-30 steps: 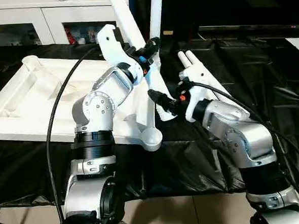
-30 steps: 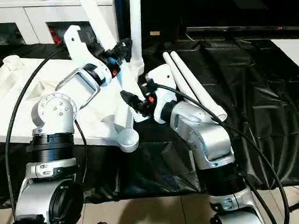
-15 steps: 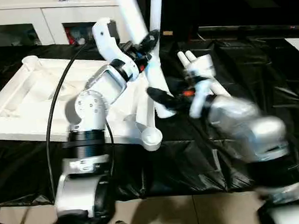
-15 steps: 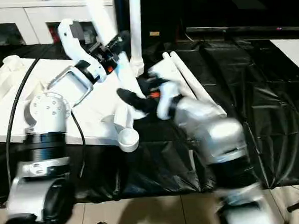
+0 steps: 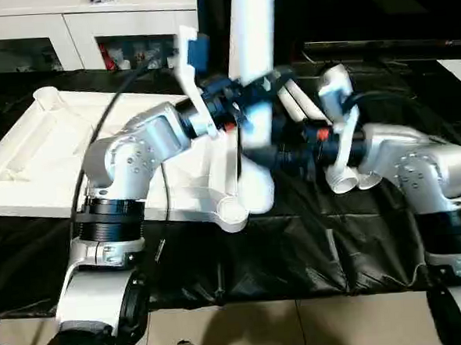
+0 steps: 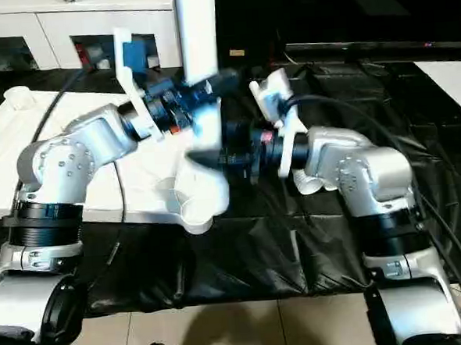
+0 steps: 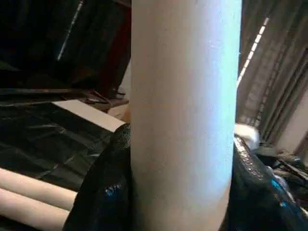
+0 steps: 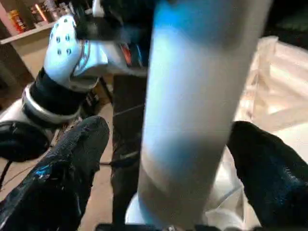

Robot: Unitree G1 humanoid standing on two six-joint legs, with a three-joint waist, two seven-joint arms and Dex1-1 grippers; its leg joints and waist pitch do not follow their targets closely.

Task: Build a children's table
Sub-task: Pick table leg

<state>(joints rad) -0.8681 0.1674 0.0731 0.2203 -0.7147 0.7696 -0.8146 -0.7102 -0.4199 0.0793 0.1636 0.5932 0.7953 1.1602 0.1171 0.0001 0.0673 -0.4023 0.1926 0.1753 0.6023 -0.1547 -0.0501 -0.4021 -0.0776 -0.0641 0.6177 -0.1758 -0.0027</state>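
Note:
The white tabletop lies ribbed side up on the black cloth, with a round corner socket at its near right corner. My left gripper is shut on a white leg that stands upright, its lower end right beside that socket. The left wrist view has the leg pressed between both black fingers. My right gripper is open lower down. Its fingers stand wide apart on either side of the leg. Whether the leg sits in the socket I cannot tell.
Two more white legs lie side by side on the black cloth behind my right arm, their flared ends toward me. A white cabinet with glass doors stands behind the table. Black cables hang from both arms.
My left arm has swung the leg from a slant to upright and nearer to me. My right gripper has opened wide and turned to flank the leg's lower part.

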